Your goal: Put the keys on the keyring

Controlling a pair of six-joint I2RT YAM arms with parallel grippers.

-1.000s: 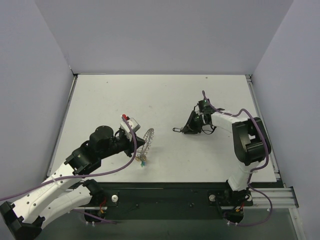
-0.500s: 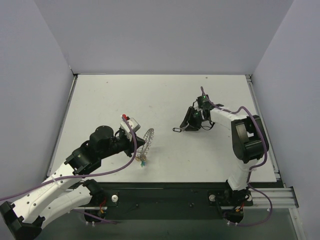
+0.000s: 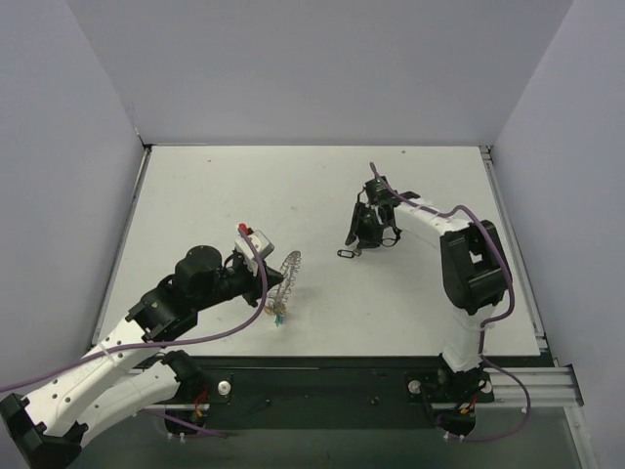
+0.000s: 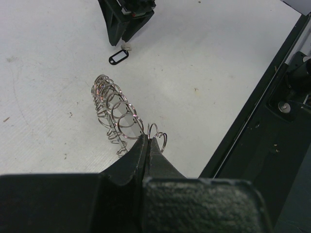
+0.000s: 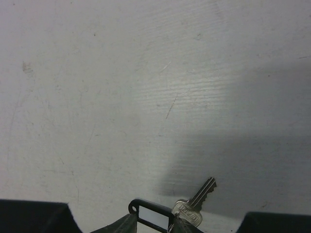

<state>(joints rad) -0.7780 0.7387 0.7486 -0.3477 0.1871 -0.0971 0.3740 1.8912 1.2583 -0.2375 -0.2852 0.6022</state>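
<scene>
My left gripper (image 3: 266, 281) (image 4: 148, 141) is shut on the rim of the keyring (image 3: 285, 272) (image 4: 114, 104), a coiled silvery ring held upright above the table. Small coloured keys (image 3: 279, 315) hang at its lower end. A silver key (image 5: 195, 203) with a black plastic tag (image 5: 150, 217) (image 3: 348, 253) (image 4: 118, 57) lies flat on the table. My right gripper (image 3: 367, 231) (image 5: 153, 228) stands open just behind it, a fingertip on each side of the tag's near end.
The white table (image 3: 312, 186) is walled by grey panels on three sides. A black rail (image 3: 322, 376) runs along the near edge by the arm bases. Purple cables (image 3: 225, 332) trail along both arms.
My right gripper has opened and swung back and to the left, while the black-tagged key stays where it was on the table. The left arm and keyring have not moved.
</scene>
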